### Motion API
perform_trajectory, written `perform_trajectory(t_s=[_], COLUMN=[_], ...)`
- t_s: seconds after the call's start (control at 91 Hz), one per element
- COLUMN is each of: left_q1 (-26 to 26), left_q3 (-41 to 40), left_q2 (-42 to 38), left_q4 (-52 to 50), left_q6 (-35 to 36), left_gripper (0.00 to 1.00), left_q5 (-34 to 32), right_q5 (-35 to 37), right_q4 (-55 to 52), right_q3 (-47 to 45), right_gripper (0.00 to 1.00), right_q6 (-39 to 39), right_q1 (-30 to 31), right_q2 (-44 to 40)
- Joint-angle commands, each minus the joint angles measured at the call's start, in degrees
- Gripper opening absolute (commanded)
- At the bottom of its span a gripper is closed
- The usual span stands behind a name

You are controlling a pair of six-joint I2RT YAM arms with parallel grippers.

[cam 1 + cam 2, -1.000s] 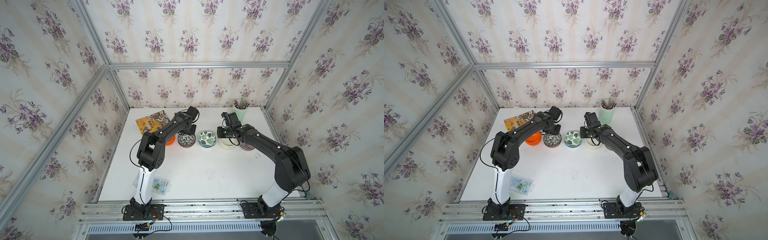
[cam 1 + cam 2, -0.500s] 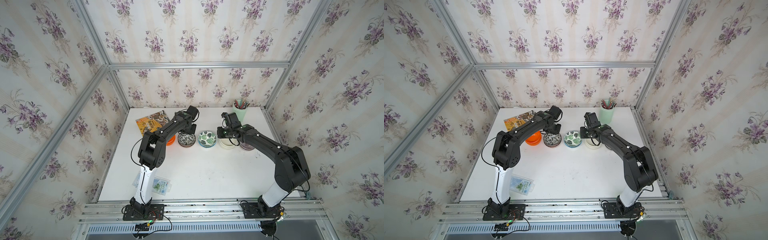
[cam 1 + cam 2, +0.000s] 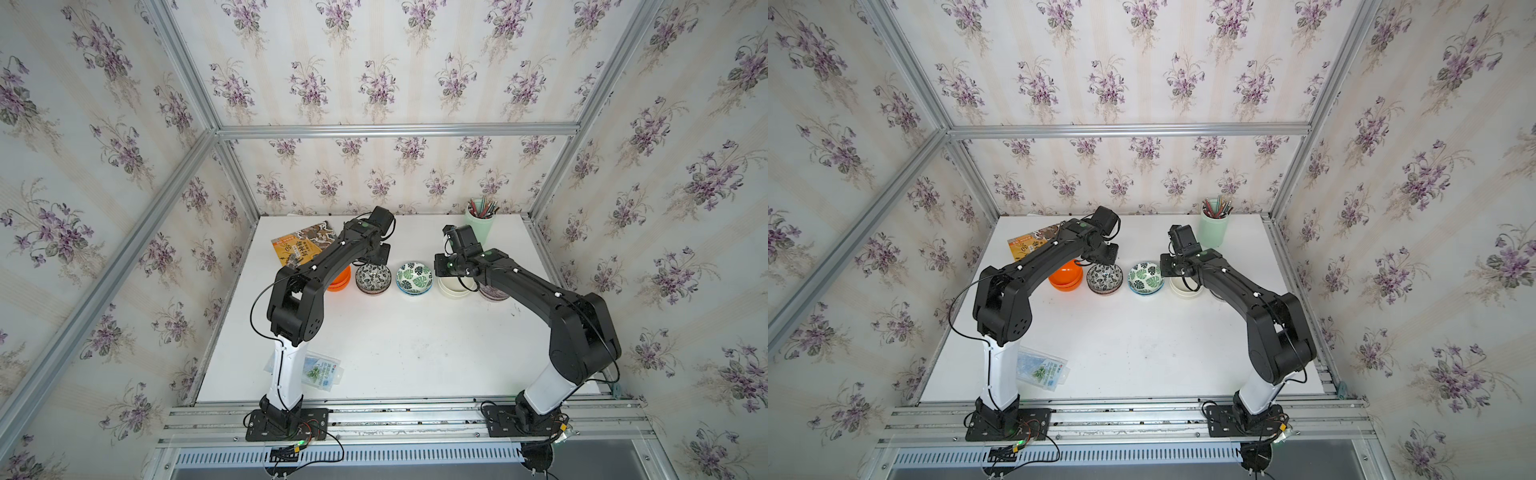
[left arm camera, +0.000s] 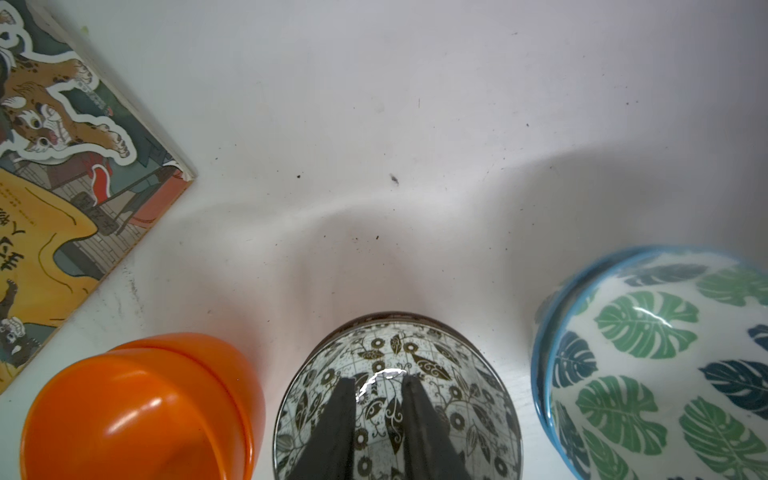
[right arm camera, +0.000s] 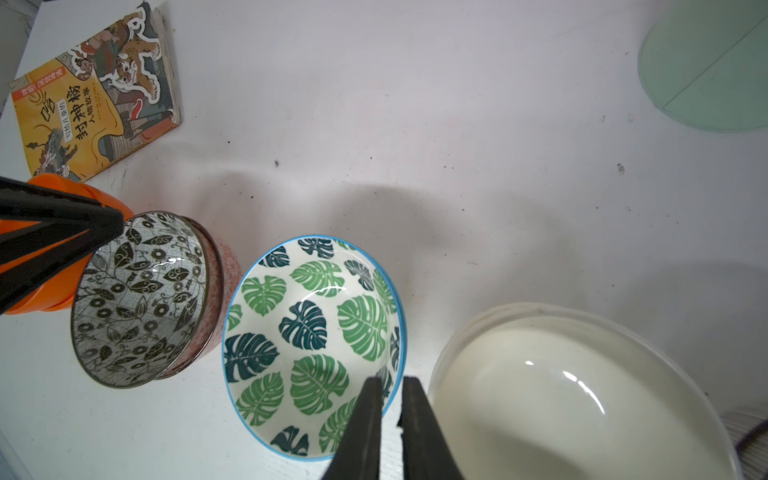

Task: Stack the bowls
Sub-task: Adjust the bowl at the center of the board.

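take the table (image 3: 415,353) as a clock with twelve at the back wall. your bowls sit in one row across the far half: orange bowls (image 3: 341,279) at ten, black-white leaf bowls (image 3: 373,277) at eleven, green leaf bowls (image 3: 414,277) at twelve, cream bowls (image 3: 453,287) at one, and a purple bowl (image 3: 495,293) at two, mostly hidden under the right arm. the first four each show a second bowl nested beneath. your left gripper (image 4: 378,386) hangs over the black-white leaf bowls, fingers a little apart with nothing between them. your right gripper (image 5: 392,384) hovers above the three o'clock rim of the green leaf bowls, fingers drawn almost together; they do not pinch that rim. a book (image 3: 299,247) lies further out at eleven.
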Motion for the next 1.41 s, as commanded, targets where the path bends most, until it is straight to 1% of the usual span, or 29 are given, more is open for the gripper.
perform_trajectory(t_s=[0.0, 0.187, 0.33, 0.89, 1.143, 1.253, 1.396], left_q1=[0.2, 0.3, 0.4, 2.3, 2.5, 3.3, 5.6], left_q3=[-2.7, -11.1, -14.3, -14.9, -14.6, -13.9, -11.7], left_q2=[-1.9, -6.1, -8.2, -6.6, -9.7, -10.3, -8.3], left_q4=[-1.7, -0.2, 0.4, 2.4, 2.3, 2.0, 1.0], left_q6=[0.6, -0.2, -0.4, -0.3, -0.1, 0.1, 0.7], left_gripper=[0.25, 0.24, 0.23, 0.22, 0.22, 0.23, 0.22], left_q5=[-1.9, -3.3, -4.9, -3.4, -4.7, -5.2, -5.1], right_q5=[-0.1, -0.2, -0.4, -0.1, -0.1, -0.2, -0.1], right_q4=[0.7, 0.8, 1.1, 0.9, 1.0, 1.1, 0.9], right_q3=[0.4, 0.6, 0.4, 0.6, 0.6, 0.8, 0.9], right_gripper=[0.16, 0.16, 0.16, 0.16, 0.16, 0.16, 0.16], right_q6=[0.1, 0.0, 0.1, 0.1, 0.2, 0.2, 0.2], right_q1=[0.1, 0.5, 0.7, 1.2, 1.2, 1.4, 1.6], right_q2=[0.2, 0.1, 0.5, 0.8, 1.1, 1.2, 1.1])
